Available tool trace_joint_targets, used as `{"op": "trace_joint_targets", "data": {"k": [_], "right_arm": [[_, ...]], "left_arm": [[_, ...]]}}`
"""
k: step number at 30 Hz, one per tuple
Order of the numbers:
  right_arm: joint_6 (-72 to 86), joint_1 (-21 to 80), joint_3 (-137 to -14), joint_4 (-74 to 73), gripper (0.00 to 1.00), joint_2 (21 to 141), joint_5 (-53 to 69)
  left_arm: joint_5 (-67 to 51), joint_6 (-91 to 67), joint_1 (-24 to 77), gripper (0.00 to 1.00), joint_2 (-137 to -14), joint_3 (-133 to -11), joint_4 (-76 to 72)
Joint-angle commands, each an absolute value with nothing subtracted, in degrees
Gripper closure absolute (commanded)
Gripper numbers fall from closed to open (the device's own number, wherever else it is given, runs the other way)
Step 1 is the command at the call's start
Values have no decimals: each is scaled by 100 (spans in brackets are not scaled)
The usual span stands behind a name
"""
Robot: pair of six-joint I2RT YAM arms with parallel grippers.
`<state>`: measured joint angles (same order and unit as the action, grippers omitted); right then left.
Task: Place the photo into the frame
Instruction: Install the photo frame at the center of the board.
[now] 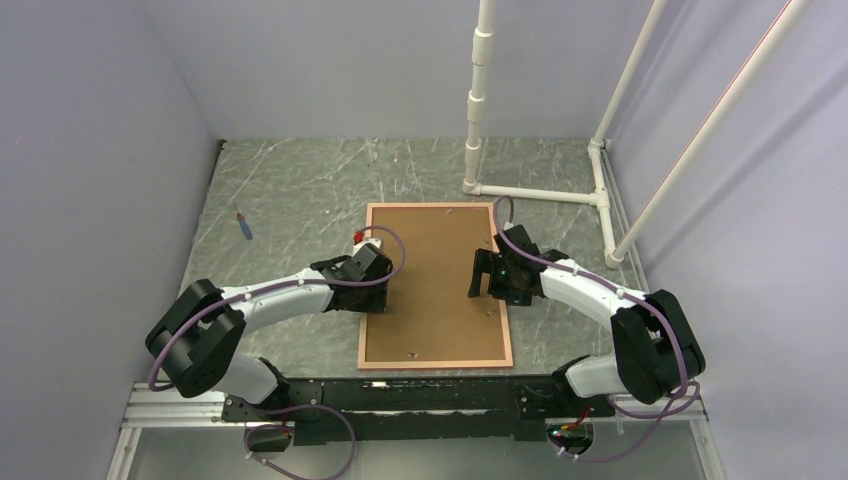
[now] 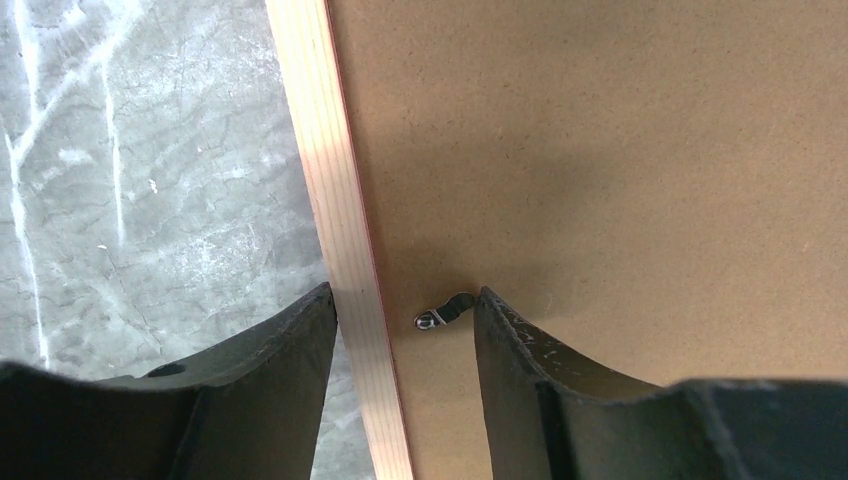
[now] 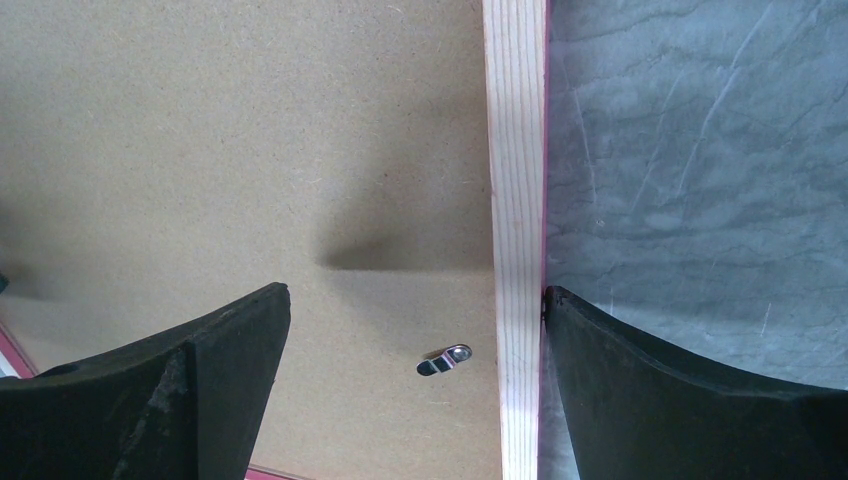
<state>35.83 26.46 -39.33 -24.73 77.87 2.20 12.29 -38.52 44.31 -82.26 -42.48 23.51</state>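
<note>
The frame (image 1: pixel 435 364) lies face down in the middle of the table, its pale wooden rails with pink outer edges around a plain brown backing board (image 1: pixel 435 290). The photo is hidden. My left gripper (image 1: pixel 372 285) is open astride the left rail (image 2: pixel 325 150). Its outer finger sits at the rail's outer edge, and its inner finger (image 2: pixel 500 340) touches a small metal tab (image 2: pixel 443 310) on the board. My right gripper (image 1: pixel 490 275) stands wide open over the right rail (image 3: pixel 515 150). Its outer finger (image 3: pixel 600 350) is against the pink edge, and another tab (image 3: pixel 444 359) lies untouched between the fingers.
White plastic pipes (image 1: pixel 480 100) stand at the back right, with a crossbar on the table behind the frame. A small blue pen-like object (image 1: pixel 243 226) lies on the marble tabletop at the far left. Grey walls close in both sides.
</note>
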Motion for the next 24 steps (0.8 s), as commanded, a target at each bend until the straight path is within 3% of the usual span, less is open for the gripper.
{"op": "trace_joint_targets", "data": {"k": [1, 11, 22, 24], "right_arm": [[3647, 2677, -3921, -2339, 1, 7646, 281], [3645, 2672, -3940, -2262, 1, 7715, 350], [3543, 2670, -3986, -2461, 1, 7621, 274], [3523, 2671, -3977, -2514, 1, 7565, 236]], "left_arm": [[1544, -3609, 4447, 45, -8239, -4213, 2920], [1594, -3622, 4448, 62, -8283, -4197, 2842], [1288, -3697, 4448, 99, -8140, -4058, 2645], [1202, -3720, 4453, 100, -8083, -4029, 2589]]}}
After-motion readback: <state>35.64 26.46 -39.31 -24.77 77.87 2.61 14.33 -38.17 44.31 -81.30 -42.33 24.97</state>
